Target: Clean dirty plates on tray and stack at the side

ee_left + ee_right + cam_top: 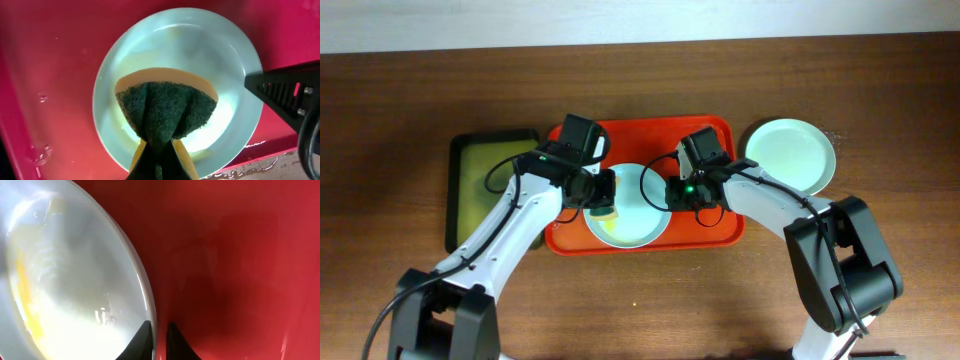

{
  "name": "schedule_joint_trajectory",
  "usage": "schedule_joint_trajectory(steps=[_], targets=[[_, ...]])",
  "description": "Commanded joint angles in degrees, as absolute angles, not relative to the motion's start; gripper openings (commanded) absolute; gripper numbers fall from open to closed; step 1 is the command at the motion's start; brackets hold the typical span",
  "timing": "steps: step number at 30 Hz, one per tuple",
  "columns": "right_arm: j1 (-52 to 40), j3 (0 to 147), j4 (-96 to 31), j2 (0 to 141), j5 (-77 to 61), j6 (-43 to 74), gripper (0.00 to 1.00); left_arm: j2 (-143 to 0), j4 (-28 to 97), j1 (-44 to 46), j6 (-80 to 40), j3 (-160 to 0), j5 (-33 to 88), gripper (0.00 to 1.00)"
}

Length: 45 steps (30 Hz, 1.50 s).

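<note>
- Right of the red tray (pixel 715 130): mint plate (pixel 790 155); left: olive tray (pixel 485 190).
- Yellow-smeared pale plate (pixel 175 40) lies in the red tray; left gripper (pixel 603 192) pinches a sponge (pixel 167 105) over it, right gripper (pixel 159 341) clamps its rim.

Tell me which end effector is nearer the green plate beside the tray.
Right. The right end effector pinches the rim of the dirty plate, image-left of the green plate; the left end effector, holding a sponge, is farther away.
</note>
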<state>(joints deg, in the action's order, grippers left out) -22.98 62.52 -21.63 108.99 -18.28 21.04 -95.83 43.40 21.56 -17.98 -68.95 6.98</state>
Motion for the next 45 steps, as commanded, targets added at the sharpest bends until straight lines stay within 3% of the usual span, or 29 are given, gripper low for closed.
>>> schedule_joint_trajectory(steps=[1,20,27,29,32,40,45], targets=[[-23.0,62.5,-21.9,110.0,-17.3,22.0,0.12,-97.3,42.0,21.6,-22.2,-69.4,7.7,0.00],[-20.6,62.5,-24.0,110.0,-17.3,24.5,0.12,-110.7,31.1,28.1,-33.9,-69.4,5.3,0.00],[-20.6,62.5,-24.4,110.0,-17.3,24.3,0.12,-113.4,42.2,27.6,-33.8,-70.7,-28.7,0.00],[-20.6,62.5,-24.4,110.0,-17.3,24.3,0.12,-112.6,44.1,27.6,-33.8,-71.9,-33.2,0.00],[-20.6,62.5,-24.4,110.0,-17.3,24.3,0.11,-110.9,44.3,27.6,-33.8,-73.9,-32.1,0.00],[-20.6,62.5,-24.2,110.0,-17.3,24.3,0.12,-104.7,42.5,27.6,-32.7,-77.1,2.8,0.00],[-20.6,62.5,-24.2,110.0,-17.3,24.3,0.12,-105.0,42.5,27.8,-32.8,-73.9,5.2,0.00]])
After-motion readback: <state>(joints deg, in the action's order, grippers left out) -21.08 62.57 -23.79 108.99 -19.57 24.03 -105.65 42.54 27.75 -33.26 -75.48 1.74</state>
